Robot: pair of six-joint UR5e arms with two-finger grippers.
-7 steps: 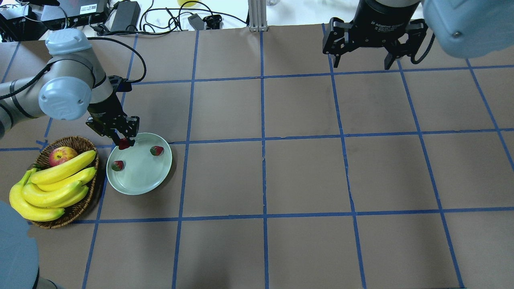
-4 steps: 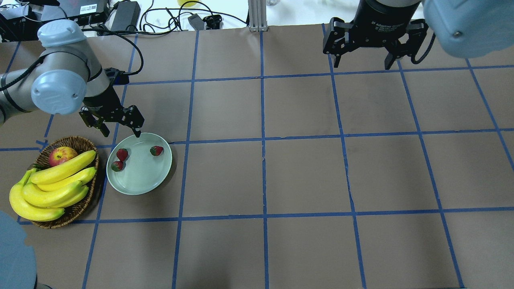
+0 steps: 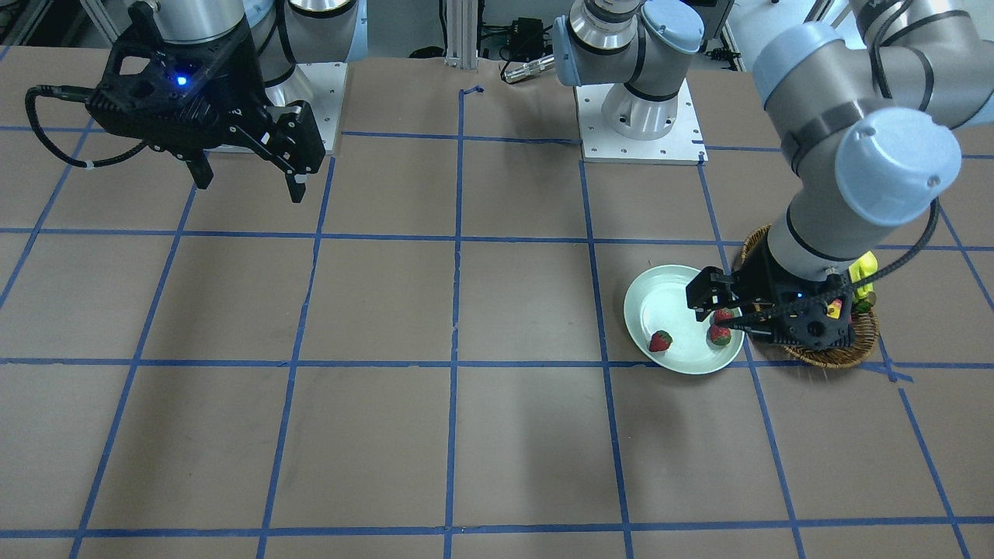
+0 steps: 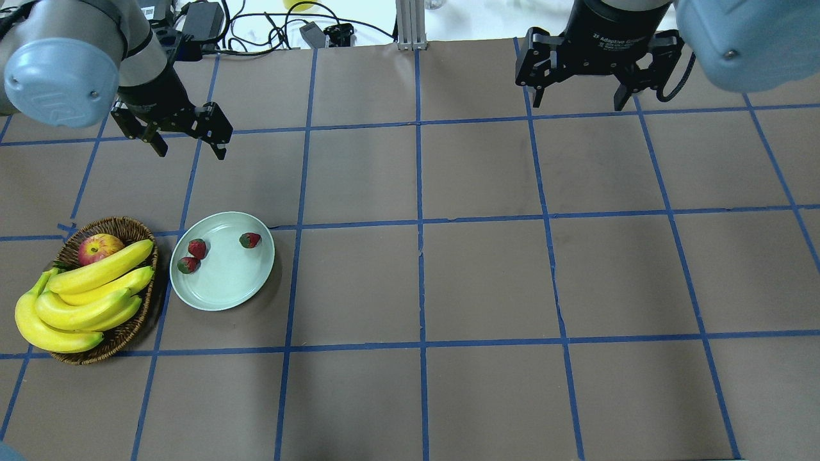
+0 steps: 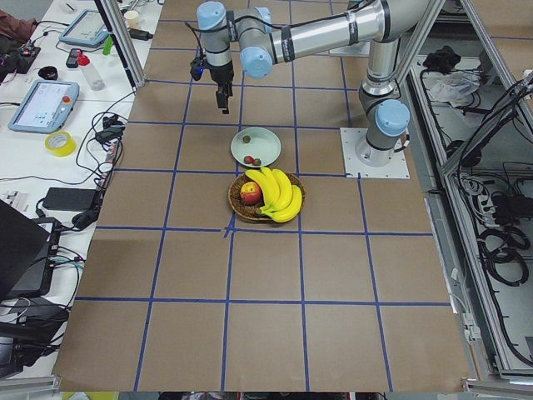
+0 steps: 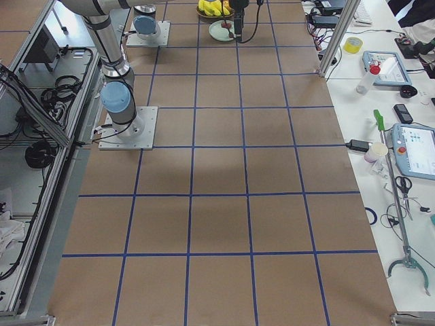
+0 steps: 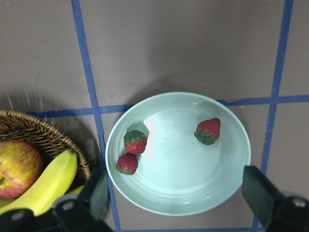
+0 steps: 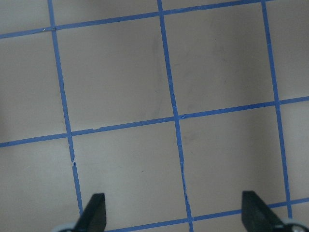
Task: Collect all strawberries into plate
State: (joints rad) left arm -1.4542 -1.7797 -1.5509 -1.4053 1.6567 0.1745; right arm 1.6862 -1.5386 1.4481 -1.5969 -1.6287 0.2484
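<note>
The pale mint plate (image 4: 224, 282) lies on the table's left side, beside the basket. Three strawberries lie in it: two close together at its left (image 4: 196, 248) (image 4: 188, 264) and one at its far right (image 4: 250, 240). The left wrist view shows them too: the pair (image 7: 135, 141) (image 7: 127, 163) and the single one (image 7: 208, 130) in the plate (image 7: 178, 169). My left gripper (image 4: 190, 152) is open and empty, raised above the table, roughly over the plate. My right gripper (image 4: 578, 102) is open and empty at the far right (image 3: 250, 186).
A brown wicker basket (image 4: 131, 228) with several yellow bananas (image 4: 83, 301) and a red-yellow apple (image 4: 99, 248) stands just left of the plate. Cables and power bricks (image 4: 198, 25) lie beyond the table's far edge. Blue tape lines grid the brown tabletop.
My left gripper opened and dropped the third strawberry into the plate beside the left one. It then rose and drew back from the plate. The right arm has not moved.
</note>
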